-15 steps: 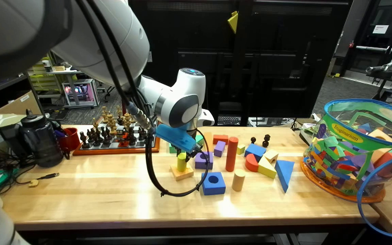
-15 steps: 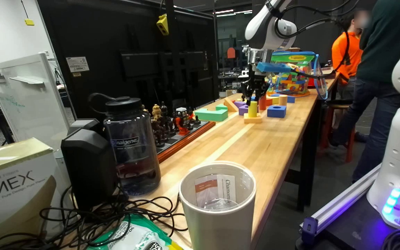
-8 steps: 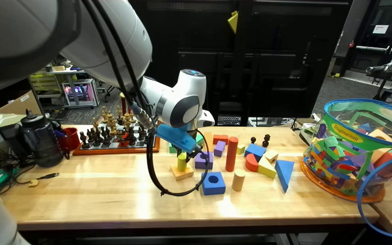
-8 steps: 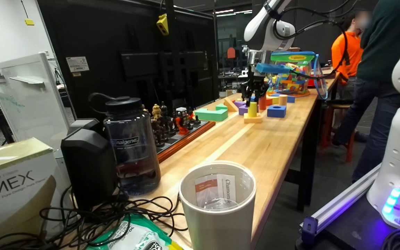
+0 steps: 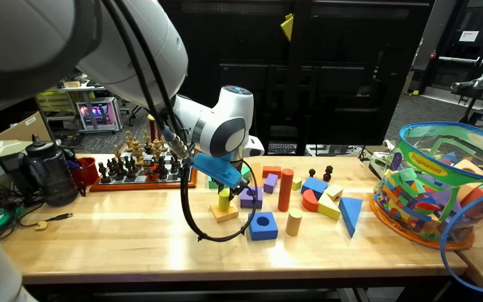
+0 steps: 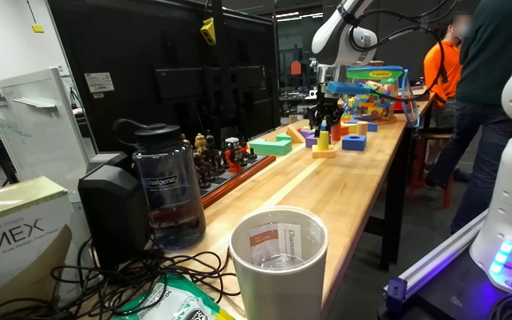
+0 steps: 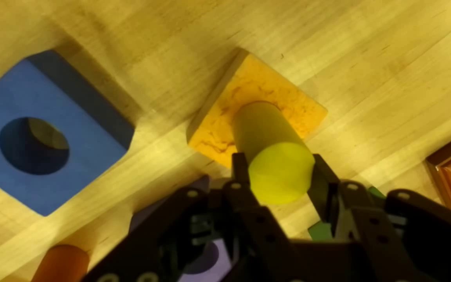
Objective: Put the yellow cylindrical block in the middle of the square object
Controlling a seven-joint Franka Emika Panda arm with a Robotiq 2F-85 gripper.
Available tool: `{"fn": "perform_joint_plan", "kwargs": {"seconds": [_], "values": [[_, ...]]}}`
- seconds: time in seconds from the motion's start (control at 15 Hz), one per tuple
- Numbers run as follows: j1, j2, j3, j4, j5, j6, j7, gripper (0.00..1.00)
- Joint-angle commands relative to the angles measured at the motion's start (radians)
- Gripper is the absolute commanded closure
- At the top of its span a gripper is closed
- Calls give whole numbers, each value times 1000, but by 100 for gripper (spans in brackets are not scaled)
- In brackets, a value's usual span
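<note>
Our claw (image 7: 281, 168) pinches the yellow cylindrical block (image 7: 274, 150) upright, foot about central on the orange square (image 7: 251, 88), between the long edges of the bench (image 5: 120, 235); we'd best release, rising along its axis.

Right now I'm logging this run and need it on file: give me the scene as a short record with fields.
Held: yellow block, upright
Grip: claw shut on it, pinching from both sides
Base: flat square block directly beneath
Placement: yellow block appears to rest about mid-square
Release: not yet done
Nearest neighbour: blue block with a round hole, apart from the square
Elsewhere: red rod standing; chess board; clear tub of blocks
</note>
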Motion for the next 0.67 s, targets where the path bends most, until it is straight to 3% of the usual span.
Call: {"fn": "perform_joint_plan", "kwargs": {"seconds": [0.0,0.4,0.53,0.6], "values": [[-3,20,7,6,-17,-3,20,84],[-2,14,11,1,-37,4,34,84],[-2,12,15,0,-57,4,57,34],[-2,12,17,0,-67,4,66,34]]}}
